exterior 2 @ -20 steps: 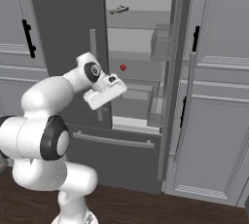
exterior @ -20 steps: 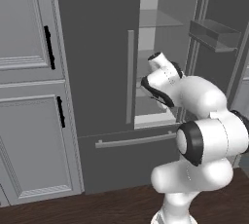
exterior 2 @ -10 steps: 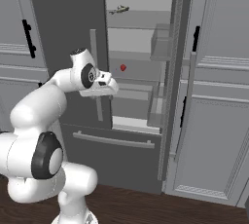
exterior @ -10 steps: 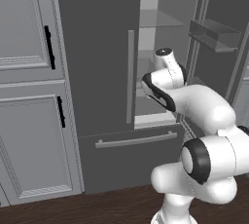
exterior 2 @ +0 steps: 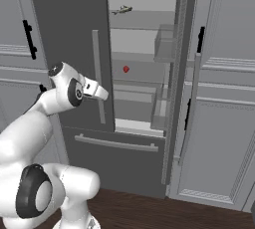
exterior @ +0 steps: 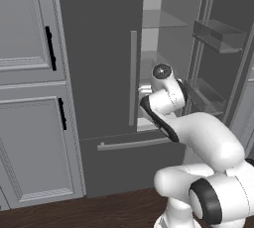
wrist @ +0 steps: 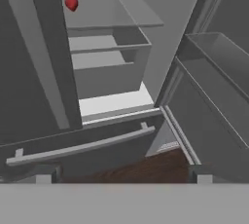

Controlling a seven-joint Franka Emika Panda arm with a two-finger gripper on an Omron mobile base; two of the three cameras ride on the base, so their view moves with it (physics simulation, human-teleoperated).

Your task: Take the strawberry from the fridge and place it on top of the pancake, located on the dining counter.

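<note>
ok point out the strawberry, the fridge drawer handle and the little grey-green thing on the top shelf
strawberry [exterior 2: 126,68]: right base view, middle of the red berry on its glass shelf.
drawer handle [exterior 2: 115,144]: right base view, middle of the long horizontal bar.
grey-green item [exterior 2: 121,10]: right base view, centre of the small flat thing on the upper shelf.

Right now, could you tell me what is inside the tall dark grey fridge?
Inside the tall dark grey fridge, a tiny red strawberry sits on a glass shelf, with a small grey-green flat item higher up. The closed left door hides that side.

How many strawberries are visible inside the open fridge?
1. The strawberry sits on a middle glass shelf of the fridge, toward the left. Others may be hidden behind the shut left door.
</note>
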